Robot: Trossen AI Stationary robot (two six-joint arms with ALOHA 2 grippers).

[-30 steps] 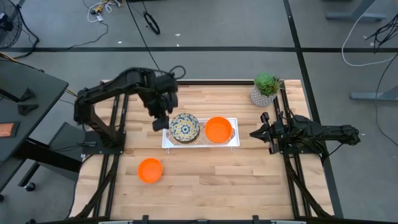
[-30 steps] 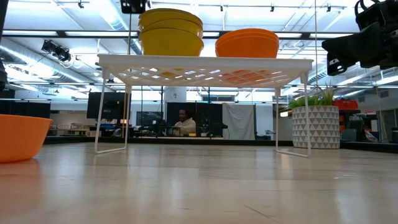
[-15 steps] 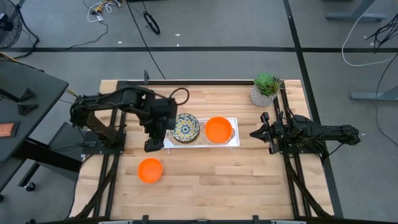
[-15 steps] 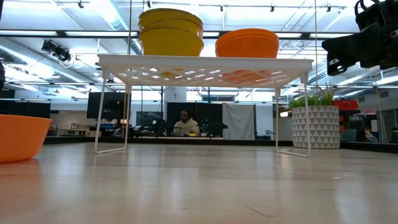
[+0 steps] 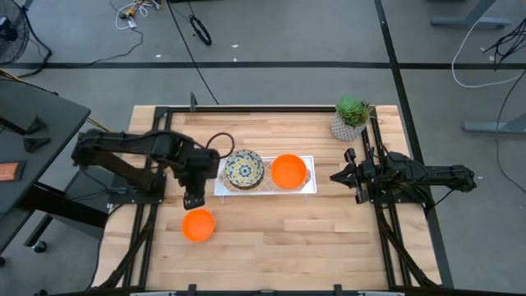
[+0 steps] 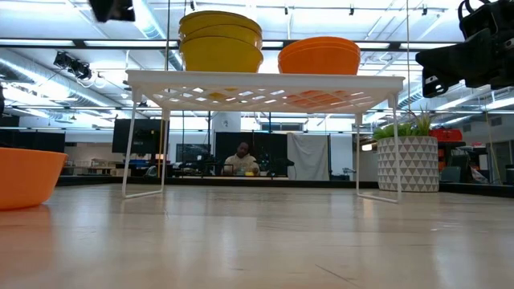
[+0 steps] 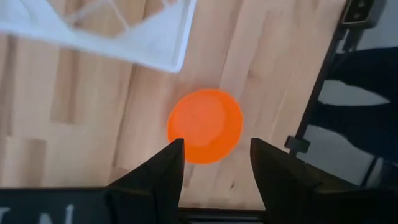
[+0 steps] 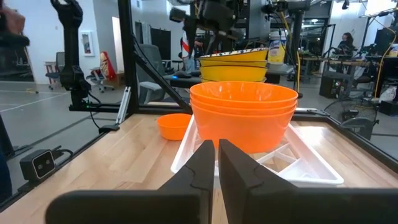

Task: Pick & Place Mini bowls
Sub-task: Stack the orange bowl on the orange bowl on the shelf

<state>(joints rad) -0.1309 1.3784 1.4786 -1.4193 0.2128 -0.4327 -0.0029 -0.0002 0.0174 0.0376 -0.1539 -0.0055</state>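
Left hand (image 5: 193,200) hangs wide and empty above the lone orange bowl (image 5: 198,224) on the counter (image 5: 271,238). Floral stack (image 5: 243,168) and orange stack (image 5: 288,171) sit on the white rack (image 5: 220,191), seemingly two or three bowls each. Right hand (image 5: 339,176) waits beside the rack, fingers pinched together, empty.

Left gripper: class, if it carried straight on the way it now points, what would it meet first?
Most likely the lone orange bowl on the table: the left gripper points down at it, fingers open, framing it. Depth between them is unclear.
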